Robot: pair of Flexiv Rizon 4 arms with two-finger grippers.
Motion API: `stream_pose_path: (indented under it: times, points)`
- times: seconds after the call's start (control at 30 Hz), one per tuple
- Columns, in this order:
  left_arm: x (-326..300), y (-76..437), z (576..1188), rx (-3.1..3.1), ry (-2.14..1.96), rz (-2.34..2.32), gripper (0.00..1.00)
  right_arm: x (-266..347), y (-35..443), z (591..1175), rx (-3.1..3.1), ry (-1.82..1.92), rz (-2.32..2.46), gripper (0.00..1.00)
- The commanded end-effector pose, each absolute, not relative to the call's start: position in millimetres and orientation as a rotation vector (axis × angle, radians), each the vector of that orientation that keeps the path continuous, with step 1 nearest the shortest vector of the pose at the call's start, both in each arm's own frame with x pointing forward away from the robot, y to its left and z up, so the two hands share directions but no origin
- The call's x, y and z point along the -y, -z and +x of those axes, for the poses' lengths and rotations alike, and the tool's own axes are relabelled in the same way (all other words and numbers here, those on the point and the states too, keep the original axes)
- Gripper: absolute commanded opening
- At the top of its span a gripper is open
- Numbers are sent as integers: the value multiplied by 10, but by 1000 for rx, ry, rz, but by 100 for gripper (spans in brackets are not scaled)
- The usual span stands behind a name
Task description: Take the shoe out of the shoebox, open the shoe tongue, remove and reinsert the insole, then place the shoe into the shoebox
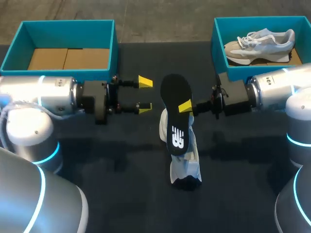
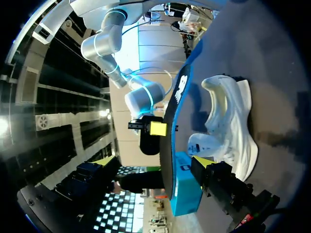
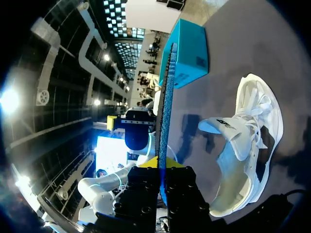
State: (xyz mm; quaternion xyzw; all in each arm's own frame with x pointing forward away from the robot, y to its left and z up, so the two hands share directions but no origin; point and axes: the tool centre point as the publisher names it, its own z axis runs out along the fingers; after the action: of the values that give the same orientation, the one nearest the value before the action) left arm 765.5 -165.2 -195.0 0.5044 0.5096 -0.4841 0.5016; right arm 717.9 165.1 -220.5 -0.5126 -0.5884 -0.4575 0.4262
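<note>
Black insole (image 1: 175, 90) edge-on in right tool (image 1: 185, 106)

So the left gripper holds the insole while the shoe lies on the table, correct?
Not the left: the right gripper holds the insole while the shoe lies on the table, as the head view shows. The left gripper is open, empty.

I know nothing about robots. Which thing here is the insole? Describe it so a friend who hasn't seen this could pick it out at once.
At the middle of the dark table lies a white shoe. Just above it the right gripper holds the insole up by its edge. It is a thin black foot-shaped sheet with a white logo, whereas the shoe is white and bulky.
</note>
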Motion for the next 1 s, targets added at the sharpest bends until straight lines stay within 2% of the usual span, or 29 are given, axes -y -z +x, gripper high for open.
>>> stream_pose_path:
  times: [0.03, 0.23, 0.43, 0.7, 1.0]
  points:
    - [1733, 1959, 7582, -1192, 1169, 1156, 100, -1714, 2227, 7128, 1451, 1173, -1293, 0]
    - [1818, 1946, 7541, -1190, 1140, 1134, 97, -1753, 2226, 7111, 1423, 1214, -1299, 0]
    - [1899, 1949, 7556, -1184, 1122, 1119, 80, -1797, 2214, 7085, 1411, 1230, -1299, 0]
    - [2029, 1991, 7609, -1187, 1106, 1123, 68, -1843, 2207, 7060, 1407, 1235, -1295, 0]
    - [2096, 2041, 7648, -1188, 1108, 1108, 49, -1843, 2207, 7060, 1407, 1235, -1295, 0]
